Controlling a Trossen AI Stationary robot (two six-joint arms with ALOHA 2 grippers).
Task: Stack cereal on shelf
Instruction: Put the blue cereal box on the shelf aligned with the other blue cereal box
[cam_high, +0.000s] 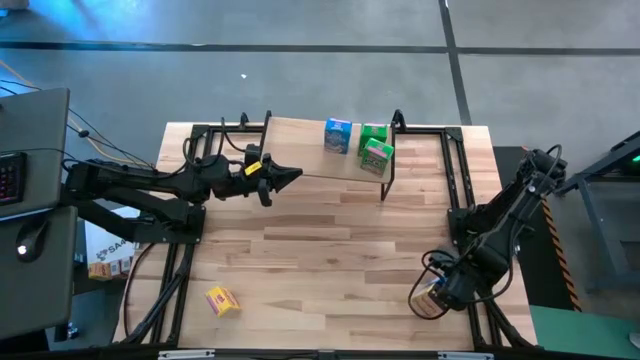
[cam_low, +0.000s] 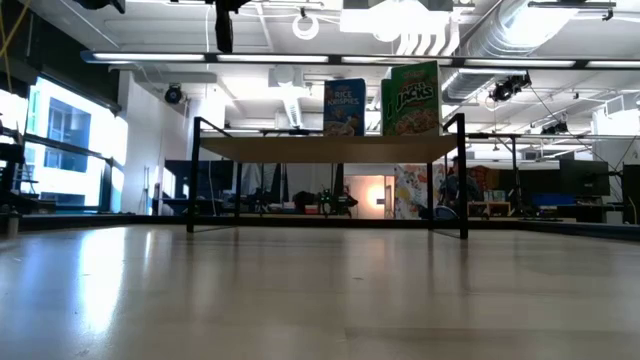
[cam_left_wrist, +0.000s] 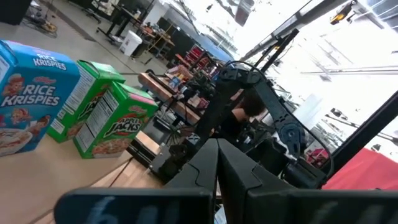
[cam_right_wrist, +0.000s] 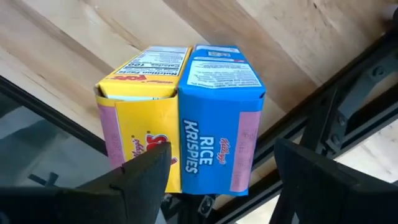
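Observation:
The shelf (cam_high: 300, 150) stands at the table's far edge. On its right part stand one blue cereal box (cam_high: 337, 135) and two green ones (cam_high: 376, 150), also seen as the blue box (cam_left_wrist: 28, 93) and the green boxes (cam_left_wrist: 102, 118). One yellow box (cam_high: 222, 300) lies on the table near the near left corner. My left gripper (cam_high: 292, 177) is shut and hovers over the shelf's left part, clear of the boxes. My right gripper (cam_high: 430, 298) is open near the table's near right corner, above a yellow box (cam_right_wrist: 140, 124) and a blue box (cam_right_wrist: 217, 118) that stand side by side. My right gripper (cam_right_wrist: 224, 171) comes from above with one finger (cam_right_wrist: 146, 171) in front of the yellow box's lower face and the other finger (cam_right_wrist: 305, 168) beside the blue box. Whether either finger touches a box, I cannot tell.
Black frame rails (cam_high: 460, 190) run along the table's left and right sides, and one passes close under the pair of boxes (cam_right_wrist: 323, 118). A desk with a keyboard (cam_high: 10, 175) stands left of the table. Bare wood (cam_high: 320, 250) lies in the table's middle.

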